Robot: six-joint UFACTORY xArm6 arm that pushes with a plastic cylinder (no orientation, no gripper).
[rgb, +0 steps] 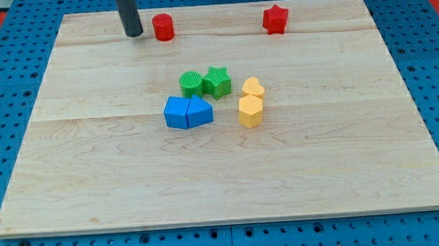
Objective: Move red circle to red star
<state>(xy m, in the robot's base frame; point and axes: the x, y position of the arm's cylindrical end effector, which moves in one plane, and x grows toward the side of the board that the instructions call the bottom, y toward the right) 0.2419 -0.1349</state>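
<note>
Blue blocks sit nearest, uninvolved. Tip stands just left of red circle; no gripper exists. An off-centre push risks veering it past red star.

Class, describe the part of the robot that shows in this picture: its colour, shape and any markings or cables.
Only a straight, round rod shows, dark grey to black, plain and smooth, entering from the view's top. My tip ends blunt. No markings, cables or joints are visible.
</note>
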